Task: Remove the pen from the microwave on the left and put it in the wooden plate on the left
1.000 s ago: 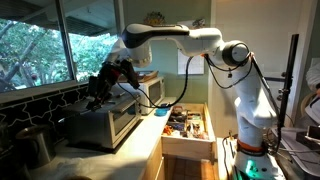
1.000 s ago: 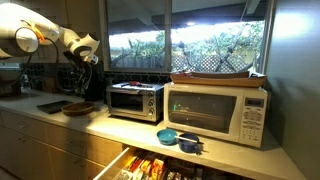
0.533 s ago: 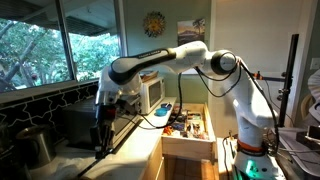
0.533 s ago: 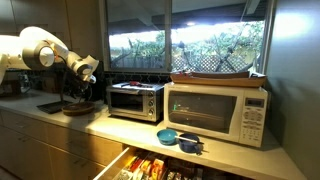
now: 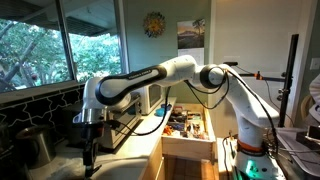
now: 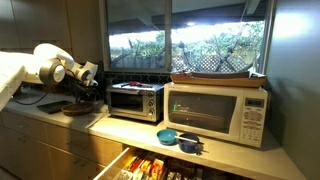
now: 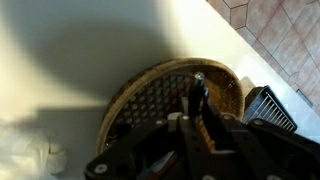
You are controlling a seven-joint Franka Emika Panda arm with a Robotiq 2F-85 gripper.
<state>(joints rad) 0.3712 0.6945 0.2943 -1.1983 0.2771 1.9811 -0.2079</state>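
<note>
My gripper [image 7: 198, 100] hangs right over the round woven wooden plate [image 7: 130, 88]. It is shut on the pen [image 7: 199, 86], a thin dark stick poking out between the fingers above the plate's inner part. In both exterior views the arm reaches to the counter end, with the gripper [image 6: 82, 92] just above the plate [image 6: 70, 109] and to the side of the silver microwave [image 6: 135, 101]. The gripper [image 5: 88, 155] is low over the counter beside the microwave [image 5: 122, 128]; the pen is too small to see there.
A cream-white microwave [image 6: 215, 112] with a wicker tray [image 6: 215, 74] on top stands beyond the silver microwave. Blue bowls [image 6: 170, 136] sit at the counter edge above an open drawer [image 5: 187, 125]. A dark rack [image 7: 265, 105] lies next to the plate. A metal pot [image 5: 35, 145] stands by the window.
The arm has come down beside the silver microwave, at the counter end. The gripper now sits low over the wooden plate.
</note>
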